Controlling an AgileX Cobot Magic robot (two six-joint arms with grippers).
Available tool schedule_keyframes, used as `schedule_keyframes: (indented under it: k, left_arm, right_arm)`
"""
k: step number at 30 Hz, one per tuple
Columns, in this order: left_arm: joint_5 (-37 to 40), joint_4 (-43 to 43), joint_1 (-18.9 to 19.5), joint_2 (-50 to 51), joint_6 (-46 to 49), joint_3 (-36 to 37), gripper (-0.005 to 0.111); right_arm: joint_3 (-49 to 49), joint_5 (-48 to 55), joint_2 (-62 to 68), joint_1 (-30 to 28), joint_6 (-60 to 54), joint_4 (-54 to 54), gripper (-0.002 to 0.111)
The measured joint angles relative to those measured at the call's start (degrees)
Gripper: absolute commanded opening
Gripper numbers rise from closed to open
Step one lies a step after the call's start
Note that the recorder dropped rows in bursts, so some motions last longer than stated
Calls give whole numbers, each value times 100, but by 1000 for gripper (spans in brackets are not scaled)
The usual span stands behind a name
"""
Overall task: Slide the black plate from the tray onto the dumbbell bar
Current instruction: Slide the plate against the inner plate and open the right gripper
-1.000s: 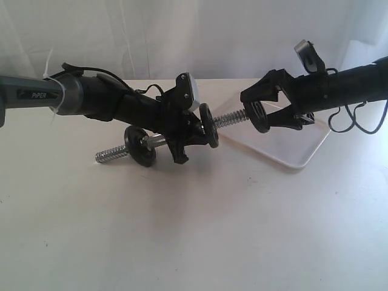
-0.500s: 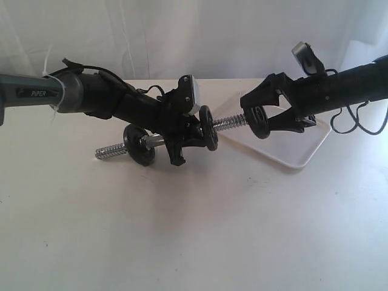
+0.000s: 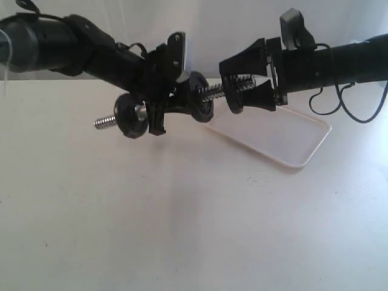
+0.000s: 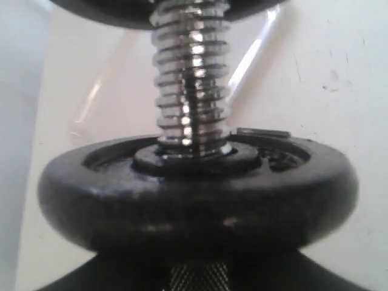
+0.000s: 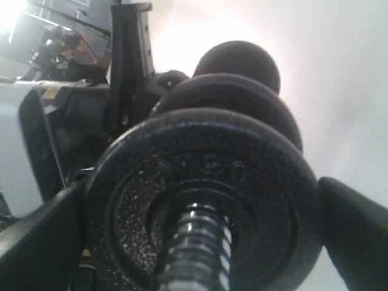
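The dumbbell bar (image 3: 213,91) hangs in the air above the table, nearly level, with my left gripper (image 3: 162,112) shut on its knurled middle (image 4: 197,279). Two black discs (image 3: 130,115) (image 3: 200,104) sit on it, one on each side of that gripper. My right gripper (image 3: 233,82) is shut on the black plate (image 3: 234,100), whose hole is threaded over the bar's right end. In the right wrist view the plate (image 5: 254,200) fills the space between the fingers (image 5: 357,224), and the threaded rod (image 5: 194,248) passes through it. The white tray (image 3: 303,159) lies below on the right.
The white table (image 3: 182,212) spreads below both arms, with a white curtain behind. Black cables (image 3: 357,109) dangle from the right arm over the tray's far end. The left arm's body (image 5: 91,109) shows behind the discs in the right wrist view.
Both arms have risen, lifting the bar off the table and closer to level. The plate in the right gripper has moved further along the thread toward the inner disc.
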Motion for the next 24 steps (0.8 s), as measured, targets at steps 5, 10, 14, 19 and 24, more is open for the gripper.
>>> schedule_keyframes:
  k: [5, 10, 14, 19, 24]
  left_arm:
    - [161, 0, 0, -224, -41, 0, 0]
    - [243, 0, 10, -135, -91, 0, 0]
    - [254, 0, 10, -94, -101, 23, 0]
    - [279, -48, 0, -94, -110, 34, 0]
    - [293, -129, 0, -48, -123, 34, 0]
  right_arm:
    - [-11, 0, -7, 0, -10, 108, 0]
    - [-11, 0, 84, 14, -10, 15, 0]
    - [-11, 0, 132, 85, -22, 12, 0]
    - [-11, 0, 155, 159, -68, 52, 8]
    - [-11, 0, 158, 159, -78, 52, 38]
